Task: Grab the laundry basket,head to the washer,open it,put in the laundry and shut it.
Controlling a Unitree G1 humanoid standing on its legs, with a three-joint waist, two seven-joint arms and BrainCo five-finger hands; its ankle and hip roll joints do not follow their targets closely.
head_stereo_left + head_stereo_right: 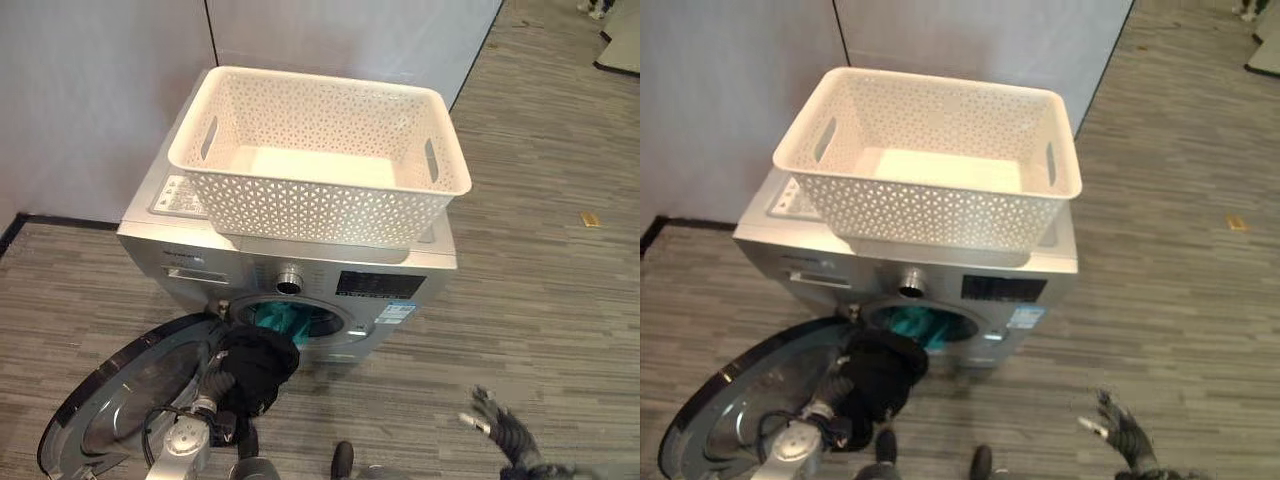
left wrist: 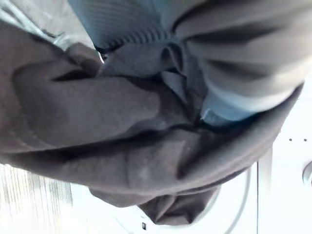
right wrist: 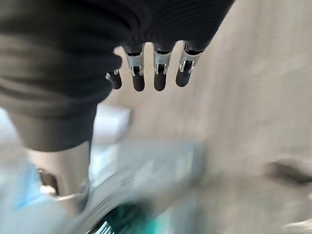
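Note:
The silver washer (image 1: 185, 250) stands against the wall with its round door (image 1: 115, 405) swung wide open, low at the left. An empty white lattice laundry basket (image 1: 320, 205) rests on top of it. Teal laundry (image 1: 276, 320) lies inside the drum opening. My left hand (image 2: 234, 105) is curled round a dark garment (image 1: 256, 362), holding it just in front of the drum's mouth. Cloth wraps over its fingers. Low at the right, my right hand (image 1: 503, 424) hangs over the floor, away from the washer, its fingers (image 3: 161, 73) straight and holding nothing.
Grey partition walls (image 1: 100, 80) stand behind the washer. Wood-pattern floor (image 1: 540, 280) stretches to the right. A small tan scrap (image 1: 590, 219) lies on it at the far right. A control knob (image 1: 289, 279) sits above the drum opening.

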